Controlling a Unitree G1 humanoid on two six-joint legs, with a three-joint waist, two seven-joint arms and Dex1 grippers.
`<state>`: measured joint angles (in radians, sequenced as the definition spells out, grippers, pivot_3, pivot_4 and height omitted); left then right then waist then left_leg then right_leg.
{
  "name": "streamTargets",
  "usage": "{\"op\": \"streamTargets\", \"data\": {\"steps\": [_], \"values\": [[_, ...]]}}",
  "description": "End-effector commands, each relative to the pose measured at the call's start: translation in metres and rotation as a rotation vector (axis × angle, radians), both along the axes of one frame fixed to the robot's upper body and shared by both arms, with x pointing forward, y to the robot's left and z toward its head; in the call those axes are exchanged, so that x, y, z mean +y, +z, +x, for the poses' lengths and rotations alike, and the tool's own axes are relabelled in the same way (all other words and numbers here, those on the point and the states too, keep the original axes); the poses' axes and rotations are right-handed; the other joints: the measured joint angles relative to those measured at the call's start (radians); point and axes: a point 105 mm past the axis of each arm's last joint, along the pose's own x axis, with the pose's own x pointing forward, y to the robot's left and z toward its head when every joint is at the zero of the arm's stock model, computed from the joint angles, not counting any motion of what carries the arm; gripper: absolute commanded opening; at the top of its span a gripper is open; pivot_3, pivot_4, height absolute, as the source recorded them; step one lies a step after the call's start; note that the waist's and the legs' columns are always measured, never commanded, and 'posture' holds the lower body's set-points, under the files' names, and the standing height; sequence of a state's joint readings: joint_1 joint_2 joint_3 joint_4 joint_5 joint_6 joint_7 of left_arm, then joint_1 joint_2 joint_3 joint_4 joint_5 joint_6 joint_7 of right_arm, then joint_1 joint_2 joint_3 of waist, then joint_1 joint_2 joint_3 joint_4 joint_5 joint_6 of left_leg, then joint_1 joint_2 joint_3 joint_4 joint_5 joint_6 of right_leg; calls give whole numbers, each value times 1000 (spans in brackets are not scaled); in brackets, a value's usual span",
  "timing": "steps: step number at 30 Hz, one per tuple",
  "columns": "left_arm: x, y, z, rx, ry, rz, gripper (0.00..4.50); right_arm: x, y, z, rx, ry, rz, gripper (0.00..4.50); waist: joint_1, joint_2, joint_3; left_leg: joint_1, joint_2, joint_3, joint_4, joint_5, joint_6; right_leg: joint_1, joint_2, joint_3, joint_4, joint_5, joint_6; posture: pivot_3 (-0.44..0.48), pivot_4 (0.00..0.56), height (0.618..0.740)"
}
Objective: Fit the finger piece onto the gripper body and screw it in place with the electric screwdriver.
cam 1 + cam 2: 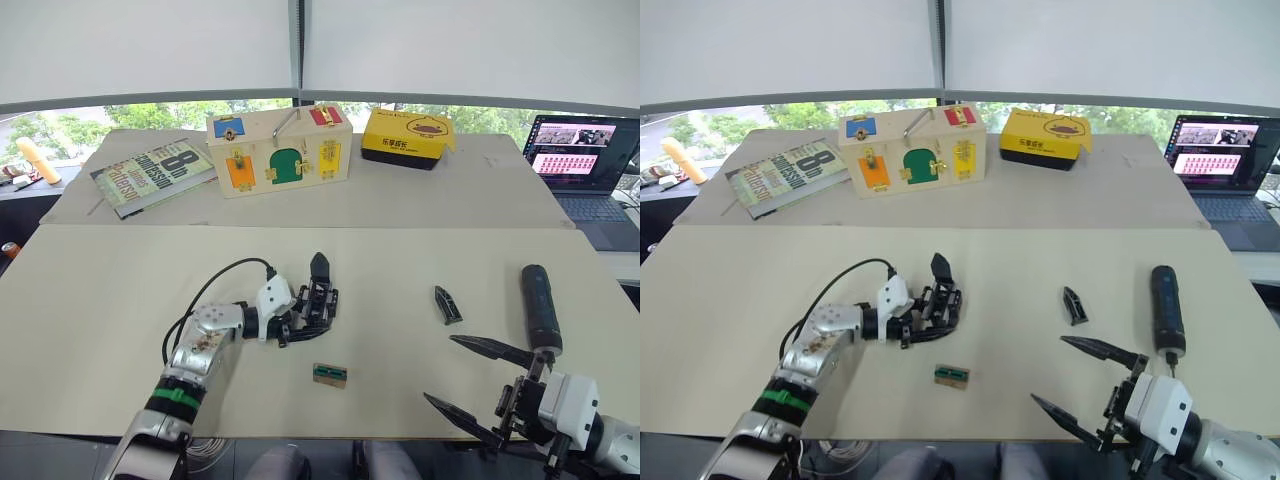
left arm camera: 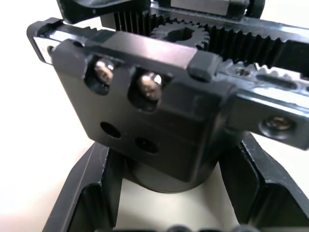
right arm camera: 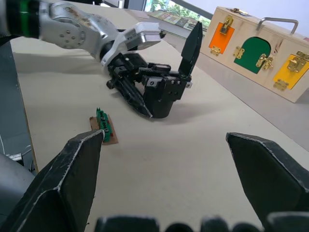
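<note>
The gripper body, a chunky black block with one pointed finger sticking up, rests on the table left of centre. My left gripper is shut on it, its fingers flanking the block on both sides. The finger piece lies by itself to the right of centre. Further right lies the electric screwdriver, its bit end pointing toward me. My right gripper hovers open near the front edge, just in front of the screwdriver and holding nothing.
A small green-and-tan block lies near the front edge, below the gripper body. At the back stand a wooden latch box, a yellow box, a book and a laptop.
</note>
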<state>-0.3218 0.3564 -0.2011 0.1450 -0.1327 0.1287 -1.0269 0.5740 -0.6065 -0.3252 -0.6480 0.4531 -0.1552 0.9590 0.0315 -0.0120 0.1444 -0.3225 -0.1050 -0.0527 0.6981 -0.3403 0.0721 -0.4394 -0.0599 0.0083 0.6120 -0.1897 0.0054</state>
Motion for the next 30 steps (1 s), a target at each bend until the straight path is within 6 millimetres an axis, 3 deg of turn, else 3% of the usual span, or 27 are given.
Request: {"op": "streamTargets", "data": {"steps": [1,15,19,20,25,30], "values": [[-7,9,0,-49,18,3,2311,9,13,-2,-55,33,1,4500,5,0,0,0,0,0,0,0,0,0,0,0,0,0,0,0,150,740],[6,2,7,-42,66,37,2311,8,18,1,-56,40,-15,4500,4,0,0,1,0,0,0,1,-2,0,0,0,1,0,0,0,150,740],[9,2,-3,-10,17,22,4230,6,21,2,-60,33,-21,4500,0,0,0,1,0,0,0,1,-2,0,0,0,1,0,0,0,150,740],[12,2,-5,-14,8,28,4475,6,21,2,-60,32,-22,4500,-1,0,0,1,0,0,0,1,-2,0,0,0,1,0,0,0,150,740],[43,2,-11,5,18,51,4475,2,22,0,-54,14,-29,4500,-7,0,0,1,0,0,-1,1,-2,0,0,0,1,0,0,0,150,740],[93,11,-19,23,22,79,4475,-8,18,-8,5,-49,-11,4500,-13,1,0,1,0,0,-2,1,-2,0,0,0,1,0,0,0,150,740]]}}
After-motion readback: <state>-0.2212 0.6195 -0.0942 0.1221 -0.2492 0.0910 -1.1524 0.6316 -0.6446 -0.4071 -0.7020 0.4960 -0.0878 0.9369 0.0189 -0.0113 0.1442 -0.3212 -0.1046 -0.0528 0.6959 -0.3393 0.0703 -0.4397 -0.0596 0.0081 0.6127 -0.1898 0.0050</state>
